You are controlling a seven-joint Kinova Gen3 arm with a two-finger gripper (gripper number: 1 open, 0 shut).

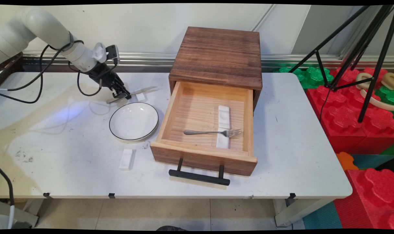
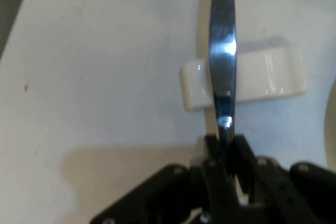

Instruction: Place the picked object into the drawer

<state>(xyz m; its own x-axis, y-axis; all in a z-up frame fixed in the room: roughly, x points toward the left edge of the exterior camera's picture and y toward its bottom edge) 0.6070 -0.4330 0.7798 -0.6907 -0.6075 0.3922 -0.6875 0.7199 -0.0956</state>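
Note:
My gripper [image 1: 122,95] [image 2: 224,148] is down at the table's back left, shut on a metal knife [image 1: 147,89] [image 2: 222,40]. The blade runs to the right from the jaws and lies across a small white cutlery rest [image 1: 140,96] [image 2: 268,74]. The knife's other end sticks out behind the fingers toward the left. Just in front of the gripper stands a white plate with a black rim [image 1: 133,121], empty.
A wooden box [image 1: 218,55] sits mid-table with its drawer [image 1: 203,159] pulled open; inside, a fork [image 1: 213,132] lies across a white rest [image 1: 223,117]. Another white rest [image 1: 126,159] lies near the front. Red foam blocks [image 1: 346,113] and a tripod [image 1: 356,48] stand right.

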